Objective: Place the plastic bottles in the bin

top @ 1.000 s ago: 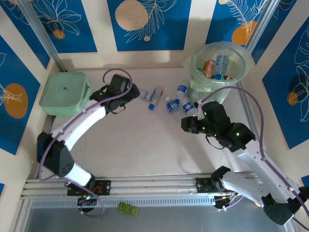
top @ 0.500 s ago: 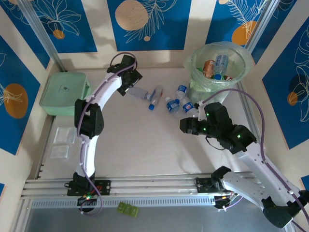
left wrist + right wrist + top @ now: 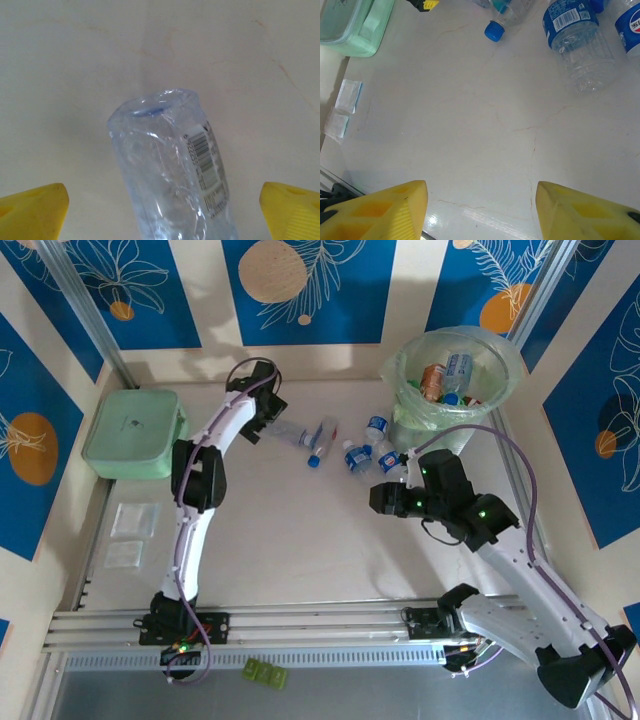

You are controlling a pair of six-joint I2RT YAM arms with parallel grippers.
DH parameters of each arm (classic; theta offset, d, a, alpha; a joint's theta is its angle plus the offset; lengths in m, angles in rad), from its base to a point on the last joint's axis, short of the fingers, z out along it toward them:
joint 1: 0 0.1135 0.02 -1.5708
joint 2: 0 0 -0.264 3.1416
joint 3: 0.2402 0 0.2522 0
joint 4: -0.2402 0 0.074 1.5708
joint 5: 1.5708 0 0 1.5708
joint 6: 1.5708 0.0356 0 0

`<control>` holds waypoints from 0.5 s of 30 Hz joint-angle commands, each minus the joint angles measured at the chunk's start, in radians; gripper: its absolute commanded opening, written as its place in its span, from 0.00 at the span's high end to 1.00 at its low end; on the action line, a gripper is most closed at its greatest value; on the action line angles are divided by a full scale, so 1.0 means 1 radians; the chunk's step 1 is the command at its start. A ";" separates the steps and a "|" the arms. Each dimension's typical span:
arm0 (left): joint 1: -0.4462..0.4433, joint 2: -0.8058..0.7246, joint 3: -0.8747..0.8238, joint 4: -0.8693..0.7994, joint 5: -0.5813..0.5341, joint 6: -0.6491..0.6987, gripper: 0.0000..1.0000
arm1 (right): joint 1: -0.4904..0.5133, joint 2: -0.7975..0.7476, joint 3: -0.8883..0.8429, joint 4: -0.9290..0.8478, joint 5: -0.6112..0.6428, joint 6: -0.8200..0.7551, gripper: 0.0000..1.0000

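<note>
A clear crumpled plastic bottle lies on the table, base toward the camera, between the wide-apart yellow fingers of my left gripper. The fingers stand clear of its sides. From above, that gripper is at the far middle, over this bottle. More bottles lie nearby: one with a blue cap and three blue-labelled ones at the foot of the bin. The bin, far right, holds a bottle and a can. My right gripper hovers open over bare table, short of a blue-labelled bottle.
A mint-green lidded box sits at the far left. Two small clear packets lie at the left edge. A green item rests by the front rail. Patterned walls close in the back and both sides.
My left arm has stretched out and reached farther back, bringing its gripper down around the clear bottle. My right gripper has drifted slightly left.
</note>
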 commanded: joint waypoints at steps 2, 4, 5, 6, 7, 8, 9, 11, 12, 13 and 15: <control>0.008 0.041 0.032 0.023 0.021 -0.032 0.07 | -0.007 -0.004 -0.011 0.013 -0.028 0.017 0.41; 0.007 0.055 0.030 0.021 0.029 -0.039 0.09 | -0.007 -0.008 -0.009 0.010 -0.025 0.018 0.41; 0.007 0.061 0.030 0.019 0.031 -0.041 0.11 | -0.007 -0.009 -0.009 0.009 -0.025 0.018 0.41; 0.008 0.067 0.028 0.019 0.034 -0.042 0.12 | -0.008 -0.011 -0.008 0.007 -0.024 0.018 0.41; 0.008 0.070 0.024 0.021 0.038 -0.043 0.14 | -0.008 -0.011 -0.005 0.004 -0.024 0.018 0.41; 0.007 0.070 0.018 0.022 0.040 -0.044 0.18 | -0.009 -0.011 -0.003 0.002 -0.024 0.019 0.41; 0.009 0.066 0.008 0.033 0.047 -0.039 0.24 | -0.009 -0.010 -0.001 0.001 -0.024 0.019 0.41; 0.014 0.052 -0.013 0.048 0.051 -0.036 0.31 | -0.007 -0.012 0.002 -0.002 -0.025 0.019 0.41; 0.014 0.038 -0.032 0.060 0.046 -0.034 0.34 | -0.007 -0.014 0.003 -0.004 -0.026 0.023 0.41; 0.017 0.027 -0.051 0.076 0.044 -0.033 0.35 | -0.006 -0.016 0.002 -0.005 -0.027 0.025 0.41; 0.020 0.001 -0.080 0.092 0.042 -0.027 0.38 | -0.001 -0.026 -0.001 -0.004 -0.027 0.034 0.41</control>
